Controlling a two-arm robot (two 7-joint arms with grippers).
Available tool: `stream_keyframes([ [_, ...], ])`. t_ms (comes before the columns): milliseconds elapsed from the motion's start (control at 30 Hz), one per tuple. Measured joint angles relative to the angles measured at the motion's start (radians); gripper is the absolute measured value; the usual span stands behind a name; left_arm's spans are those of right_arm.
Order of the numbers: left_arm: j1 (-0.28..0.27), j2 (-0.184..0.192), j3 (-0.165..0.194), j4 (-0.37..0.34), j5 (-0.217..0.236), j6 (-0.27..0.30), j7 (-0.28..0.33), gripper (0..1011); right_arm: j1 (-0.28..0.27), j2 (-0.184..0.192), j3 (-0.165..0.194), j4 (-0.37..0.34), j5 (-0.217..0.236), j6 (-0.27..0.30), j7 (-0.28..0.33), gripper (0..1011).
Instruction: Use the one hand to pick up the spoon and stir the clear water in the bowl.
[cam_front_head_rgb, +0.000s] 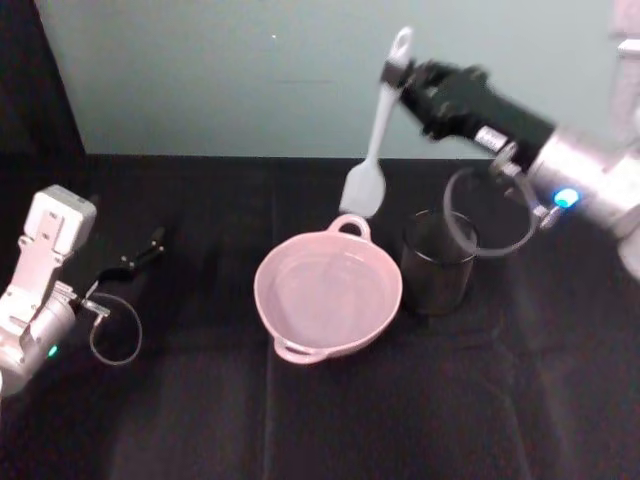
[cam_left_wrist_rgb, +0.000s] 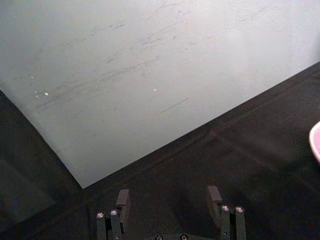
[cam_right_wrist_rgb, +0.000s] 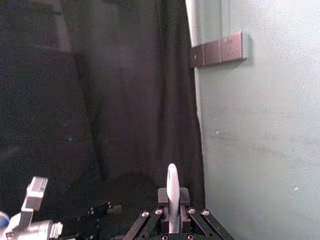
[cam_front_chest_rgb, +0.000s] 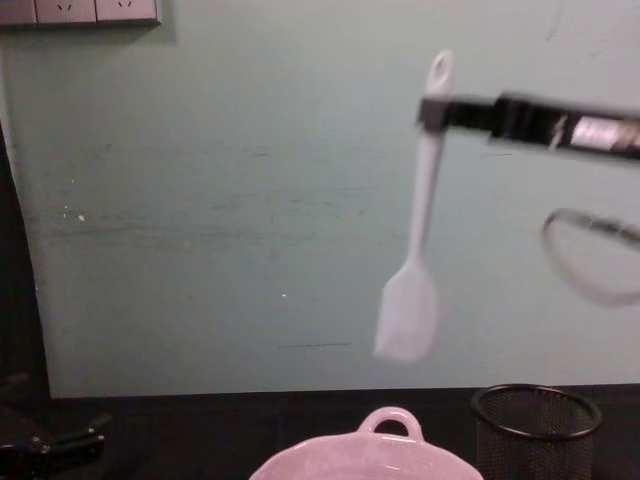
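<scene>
Right tool (cam_front_head_rgb: 398, 75): clenched on the spoon (cam_front_head_rgb: 375, 140) just below its holed handle end, so the flat, rounded white blade hangs in the air above the far rim of the bowl (cam_front_head_rgb: 265, 300), presumably for dipping. Bowl: glossy pale pink, loop-handled, on the black cloth worktop (cam_front_head_rgb: 200, 400), beside a wire-mesh cup (cam_front_head_rgb: 437, 265). Left tool (cam_left_wrist_rgb: 168, 192): released, parked at the left.

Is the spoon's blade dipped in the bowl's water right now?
No, the spoon hangs blade-down from the right hand, with its blade in the air above the rim of the bowl.
</scene>
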Motion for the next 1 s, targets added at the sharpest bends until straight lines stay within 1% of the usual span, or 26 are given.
stream_keyframes([
  [67, 0.0, 0.0, 0.0, 0.0, 0.0, 0.0, 0.0, 1011, -0.001, -0.02, -0.015, 0.033, -0.015, -0.028, 0.014, 125],
  [100, 0.0, 0.0, 0.0, 0.0, 0.0, 0.0, 0.0, 1011, -0.004, -0.037, -0.029, 0.066, -0.035, -0.062, 0.027, 125],
  [133, 0.0, 0.0, 0.0, 0.0, 0.0, 0.0, 0.0, 1011, -0.006, -0.048, -0.037, 0.087, -0.049, -0.083, 0.035, 125],
  [200, 0.0, 0.0, 0.0, 0.0, 0.0, 0.0, 0.0, 1011, -0.01, -0.061, -0.046, 0.116, -0.069, -0.113, 0.045, 125],
  [233, 0.0, 0.0, 0.0, 0.0, 0.0, 0.0, 0.0, 1011, -0.014, -0.072, -0.056, 0.142, -0.093, -0.147, 0.053, 125],
  [267, 0.0, 0.0, 0.0, 0.0, 0.0, 0.0, 0.0, 1011, -0.017, -0.076, -0.06, 0.154, -0.104, -0.162, 0.056, 125],
  [300, 0.0, 0.0, 0.0, 0.0, 0.0, 0.0, 0.0, 1011, -0.022, -0.083, -0.068, 0.172, -0.131, -0.193, 0.058, 125],
  [433, 0.0, 0.0, 0.0, 0.0, 0.0, 0.0, 0.0, 1011, -0.037, -0.09, -0.079, 0.195, -0.178, -0.236, 0.058, 125],
  [600, 0.0, 0.0, 0.0, 0.0, 0.0, 0.0, 0.0, 1011, -0.061, -0.093, -0.083, 0.195, -0.193, -0.241, 0.068, 125],
  [767, 0.0, 0.0, 0.0, 0.0, 0.0, 0.0, 0.0, 1011, -0.081, -0.101, -0.087, 0.186, -0.187, -0.216, 0.089, 125],
  [867, 0.0, 0.0, 0.0, 0.0, 0.0, 0.0, 0.0, 1011, -0.088, -0.116, -0.091, 0.184, -0.18, -0.196, 0.101, 125],
  [967, 0.0, 0.0, 0.0, 0.0, 0.0, 0.0, 0.0, 1011, -0.089, -0.139, -0.093, 0.195, -0.177, -0.188, 0.107, 125],
  [1000, 0.0, 0.0, 0.0, 0.0, 0.0, 0.0, 0.0, 1011, -0.087, -0.153, -0.093, 0.204, -0.177, -0.189, 0.108, 125],
])
